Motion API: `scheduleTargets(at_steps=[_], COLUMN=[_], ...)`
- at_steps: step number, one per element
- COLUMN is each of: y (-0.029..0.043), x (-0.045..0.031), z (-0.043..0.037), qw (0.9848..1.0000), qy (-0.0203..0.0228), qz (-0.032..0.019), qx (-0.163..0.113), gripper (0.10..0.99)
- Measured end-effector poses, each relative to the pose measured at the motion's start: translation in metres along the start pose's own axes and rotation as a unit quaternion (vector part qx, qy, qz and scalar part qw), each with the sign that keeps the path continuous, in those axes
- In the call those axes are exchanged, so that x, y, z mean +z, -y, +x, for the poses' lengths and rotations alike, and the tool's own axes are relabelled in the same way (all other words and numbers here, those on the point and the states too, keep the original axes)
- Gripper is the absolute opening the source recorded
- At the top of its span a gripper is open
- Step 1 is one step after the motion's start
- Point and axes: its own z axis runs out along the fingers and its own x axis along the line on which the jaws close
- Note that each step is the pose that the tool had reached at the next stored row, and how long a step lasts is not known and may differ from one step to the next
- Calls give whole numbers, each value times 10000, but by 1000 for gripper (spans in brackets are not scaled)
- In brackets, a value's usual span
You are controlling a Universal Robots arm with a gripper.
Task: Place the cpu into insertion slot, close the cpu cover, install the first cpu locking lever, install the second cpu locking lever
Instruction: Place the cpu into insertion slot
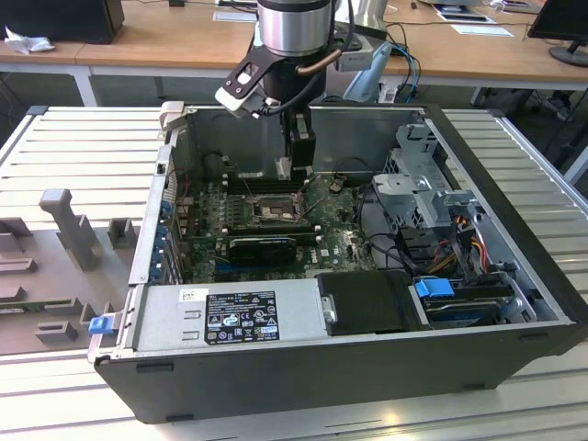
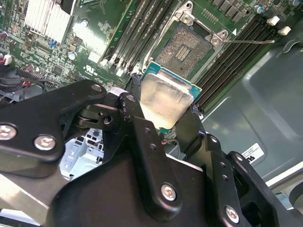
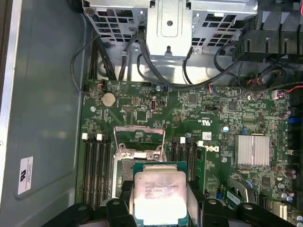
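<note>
CPU (image 2: 166, 97), pale silver face, teal edges: gripper (image 2: 165, 118) jaws clenched on two opposite edges, other two free. Held clear above motherboard (image 3: 199, 109), over near edge of insertion slot (image 2: 184, 47). Slot open; cpu cover (image 3: 140, 128) raised. Memory slots (image 2: 142, 33) crowd both sides.

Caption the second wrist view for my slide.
End effector gripping the chip, close to the uncovered socket on the circuit board.
</note>
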Motion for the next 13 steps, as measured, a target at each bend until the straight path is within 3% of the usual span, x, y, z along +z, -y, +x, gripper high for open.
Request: scheduleTargets(at_steps=[8,12,13], y=[2,7,10], x=[20,59,90], z=[-1,-1,-2], qw=[9991,9991,9996], qy=[37,36,23], qz=[-8,-9,-6], qx=[422,416,275], gripper=[533,533,533])
